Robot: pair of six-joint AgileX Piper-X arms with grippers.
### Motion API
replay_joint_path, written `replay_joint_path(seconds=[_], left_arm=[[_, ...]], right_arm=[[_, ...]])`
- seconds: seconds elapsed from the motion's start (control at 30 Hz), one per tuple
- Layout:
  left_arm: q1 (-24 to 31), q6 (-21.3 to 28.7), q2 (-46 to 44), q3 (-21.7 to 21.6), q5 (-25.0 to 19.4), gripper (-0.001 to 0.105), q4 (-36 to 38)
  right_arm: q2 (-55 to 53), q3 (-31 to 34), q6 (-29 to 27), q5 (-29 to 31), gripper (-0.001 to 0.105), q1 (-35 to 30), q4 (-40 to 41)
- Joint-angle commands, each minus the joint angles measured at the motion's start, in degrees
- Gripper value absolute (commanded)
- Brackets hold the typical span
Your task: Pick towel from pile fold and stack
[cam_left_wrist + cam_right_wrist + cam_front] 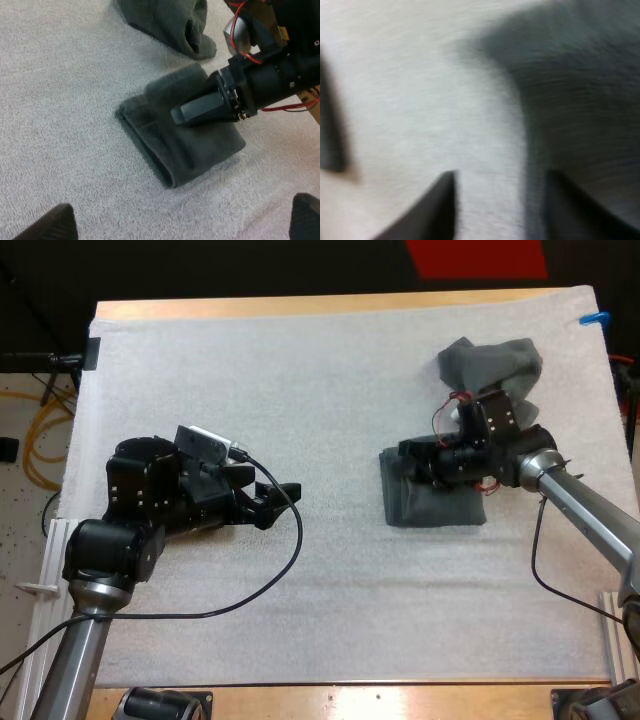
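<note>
Where the folded towel [432, 508] [165, 131] [580, 100] lies: at 3 o'clock from the middle of the mat [330, 360] in the high view, flat on it, with its rounded fold on the side that faces the left arm.
Towel to right gripper: the right gripper [405, 455] [195, 110] [501, 175] reaches in from 3 o'clock and hangs right over the towel, pointing to 9 o'clock. Its tips are at the towel's 10 o'clock corner. From the left wrist, one finger sits low over the towel's top; I cannot tell whether it touches.
Right fingers: apart. White mat shows between them, and the towel's edge runs by one finger.
Crumpled towel [490, 365] [165, 20]: at 1 o'clock from the folded one, near it, with a strip of mat between.
Left gripper [282, 503] [182, 220]: at 9 o'clock from the mat's middle, well apart from both towels, pointing to 3 o'clock, fingers spread wide and clear of any thing.
Table [300, 307]: wood shows beyond the mat at 12 o'clock.
</note>
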Motion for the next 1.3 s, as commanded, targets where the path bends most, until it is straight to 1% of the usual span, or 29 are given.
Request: replay_joint_path(seconds=[0.0, 0.07, 0.1, 0.17, 0.23, 0.33, 0.37, 0.43, 0.5, 0.53, 0.57, 0.63, 0.67, 0.77, 0.83, 0.9, 1.0, 1.13, 1.2, 1.27], left_arm=[[-0.19, -0.43, 0.15, -0.28, 0.85, 0.081, -0.25], [-0.19, -0.28, 0.15, -0.28, 0.85, 0.081, -0.25], [-0.19, -0.17, 0.15, -0.28, 0.85, 0.081, -0.25], [-0.19, -0.18, 0.2, -0.11, 0.85, 0.081, -0.67], [-0.24, -0.18, 0.6, 0.11, 0.85, 0.081, -1.13], [-0.97, -0.44, 2.73, 0.2, 0.78, 0.081, -1.66], [-1.59, -0.69, 3.92, 0.2, 0.78, 0.081, -2.4], [-3.02, -1.41, 6.05, 0.2, 0.78, 0.081, -4.13], [-5.33, -4.28, 8.94, 0.2, 0.78, 0.082, -7.41], [-6.3, -5.31, 9.76, 0.2, 0.71, 0.082, -8.36], [-7.98, -7.19, 11.65, 0.2, 0.19, 0.082, -10.74], [-10.21, -9.78, 14.79, 0.2, -1.53, 0.082, -14.51], [-11.7, -11.83, 16.95, 0.2, -3.09, 0.082, -16.97], [-14.53, -16.9, 22.77, -0.06, -4.91, 0.082, -22.81], [-15.7, -19.79, 26.3, -0.46, -4.92, 0.082, -25.7], [-17.0, -22.02, 31.34, -1.9, -4.92, 0.082, -28.04], [-18.17, -22.68, 37.18, -5.17, -5.02, 0.082, -28.24], [-19.07, -24.42, 43.92, -10.03, -4.78, 0.082, -26.65], [-19.57, -26.13, 47.42, -12.46, -4.07, 0.082, -25.97], [-19.83, -28.28, 49.82, -13.96, -3.45, 0.082, -25.82]], right_arm=[[-0.51, -0.46, -0.29, -4.51, 0.065, -0.09, -1.93], [-0.72, -0.46, -0.7, -7.6, 0.068, -0.09, -3.06], [-1.02, -0.46, -1.18, -8.58, 0.067, -0.09, -3.06], [-2.2, -0.46, -3.12, -8.89, 0.067, -0.09, -2.11], [-4.1, -0.46, -5.38, -7.95, 0.067, -0.09, -0.75], [-8.19, -0.46, -10.33, -1.19, 0.067, -0.09, 3.02], [-10.17, -0.46, -12.43, 2.32, 0.067, -0.09, 4.69], [-12.96, -0.46, -15.26, 6.78, 0.067, -0.09, 6.94], [-17.05, -0.46, -18.71, 12.13, 0.067, -0.09, 9.94], [-18.05, -0.46, -19.45, 13.34, 0.067, -0.09, 10.68], [-20.24, -0.46, -21.0, 15.86, 0.067, -0.09, 12.31], [-23.39, -0.46, -22.75, 18.99, 0.067, -0.09, 14.87], [-25.39, -0.46, -23.4, 20.6, 0.067, -0.09, 16.5], [-30.03, -0.46, -23.52, 23.46, 0.067, -0.09, 20.18], [-32.57, -0.46, -23.52, 24.45, 0.067, -0.09, 21.99], [-36.07, -0.46, -23.32, 25.07, 0.067, -0.09, 24.26], [-40.18, -0.46, -23.2, 25.93, 0.067, -0.09, 26.57], [-44.93, -0.46, -22.74, 27.08, 0.067, -0.09, 28.88], [-47.64, -0.46, -21.73, 27.12, 0.067, -0.09, 29.53], [-49.6, -0.46, -21.09, 27.38, 0.067, -0.09, 29.91]])
